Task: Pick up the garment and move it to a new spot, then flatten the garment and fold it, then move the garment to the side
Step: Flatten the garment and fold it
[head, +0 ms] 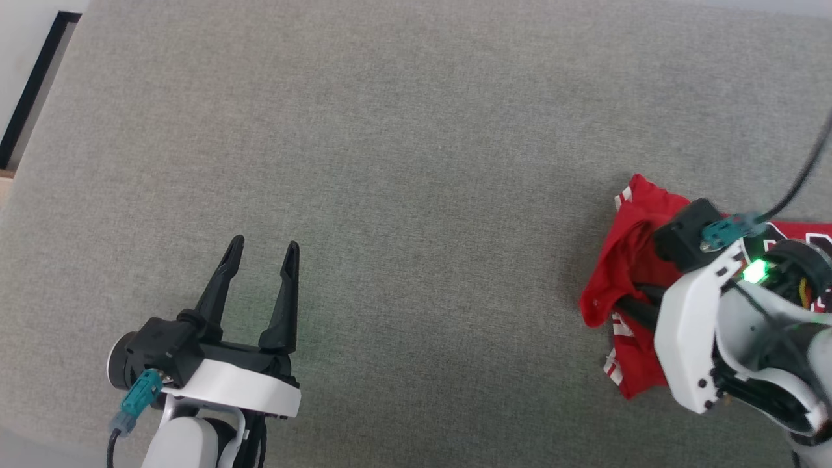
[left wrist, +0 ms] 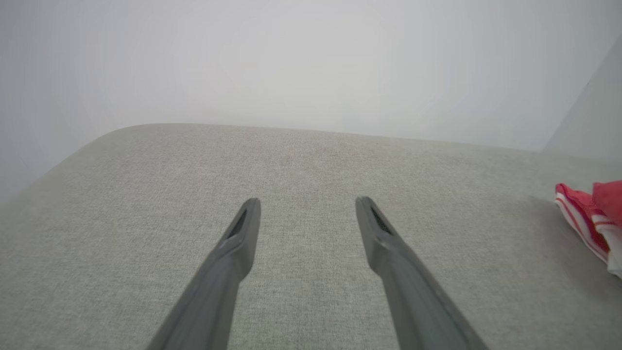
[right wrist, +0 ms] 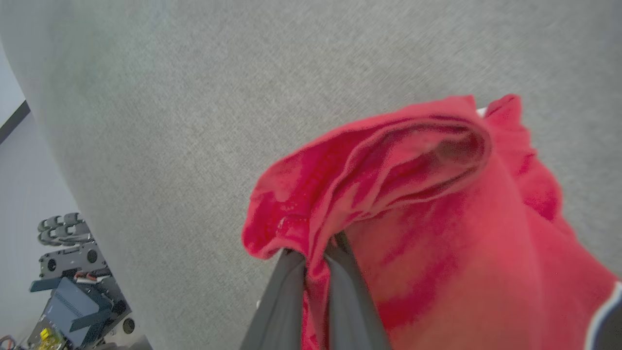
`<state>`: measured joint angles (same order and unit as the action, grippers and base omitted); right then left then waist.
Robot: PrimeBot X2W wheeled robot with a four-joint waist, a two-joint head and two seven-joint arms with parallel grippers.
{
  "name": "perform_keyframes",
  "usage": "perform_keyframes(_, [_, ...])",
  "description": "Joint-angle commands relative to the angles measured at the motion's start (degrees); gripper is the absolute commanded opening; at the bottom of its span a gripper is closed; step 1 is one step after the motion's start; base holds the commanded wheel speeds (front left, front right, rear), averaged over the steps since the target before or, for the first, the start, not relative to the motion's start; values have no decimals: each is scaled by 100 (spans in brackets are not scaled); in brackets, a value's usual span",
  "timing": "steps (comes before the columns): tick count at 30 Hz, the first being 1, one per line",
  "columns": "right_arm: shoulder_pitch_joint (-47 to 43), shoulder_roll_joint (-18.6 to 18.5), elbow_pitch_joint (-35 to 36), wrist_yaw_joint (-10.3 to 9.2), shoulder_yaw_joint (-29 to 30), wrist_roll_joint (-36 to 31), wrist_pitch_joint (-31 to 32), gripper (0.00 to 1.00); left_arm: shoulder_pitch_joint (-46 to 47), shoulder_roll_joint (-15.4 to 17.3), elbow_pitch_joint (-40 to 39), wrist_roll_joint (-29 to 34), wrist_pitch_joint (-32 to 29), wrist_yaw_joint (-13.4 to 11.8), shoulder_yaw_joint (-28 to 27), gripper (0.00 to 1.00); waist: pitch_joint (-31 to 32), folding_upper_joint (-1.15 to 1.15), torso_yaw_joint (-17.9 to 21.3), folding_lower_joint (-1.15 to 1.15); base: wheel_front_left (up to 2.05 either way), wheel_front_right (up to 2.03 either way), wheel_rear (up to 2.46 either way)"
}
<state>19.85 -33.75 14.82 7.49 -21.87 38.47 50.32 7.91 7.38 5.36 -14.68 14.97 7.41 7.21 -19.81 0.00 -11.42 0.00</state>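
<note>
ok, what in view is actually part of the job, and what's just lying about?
Job:
- shirt, red, bunched on the grey pad
- right gripper, shut on a fold of the shirt
- left gripper, open, apart from the shirt

Lying about:
- dark hardware on the floor beside the pad
- black strip past the pad's far left corner

Robot lab, grey padded table (head: 390, 162), floor electronics (right wrist: 73, 291)
</note>
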Motion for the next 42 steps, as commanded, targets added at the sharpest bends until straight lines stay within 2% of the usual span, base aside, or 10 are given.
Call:
perform_keyframes(1, [93,40,-188,0,-127,10,-90,0,60,-15,-2,-89,27,10,13,100,-29,0,-33,0,0,0,0])
perform_keyframes(6, [196,5,-660,0,-320,-16,-354,0,110,14,22,-143,28,10,50,100,-41,0,-25,0,0,0,0])
perform_keyframes(8, [241,33,-736,0,-305,38,-491,51,85,59,63,-130,27,10,40,100,-16,0,34,0,0,0,0])
perform_keyframes(9, [252,62,-762,0,-291,72,-551,100,77,81,76,-129,27,10,44,100,5,0,66,0,0,0,0])
perform_keyframes(20, [204,36,-762,0,179,386,-931,100,-97,279,153,-149,27,10,-56,100,348,0,570,0,0,0,0])
perform_keyframes(24, [141,122,-1033,0,560,424,-1254,100,-109,331,188,-119,28,10,-36,100,450,0,778,0,0,0,0])
perform_keyframes(29, [37,180,-1625,0,807,346,-2222,100,-94,403,310,-193,28,10,2,100,547,0,942,0,0,0,0])
perform_keyframes(37, [-127,296,-2707,0,751,-143,-4379,100,-248,486,513,-362,27,10,-76,100,859,0,1150,0,0,0,0])
perform_keyframes(42, [-377,565,-3151,0,890,-403,-5630,100,-392,495,571,-410,28,10,-160,100,1102,0,1200,0,0,0,0])
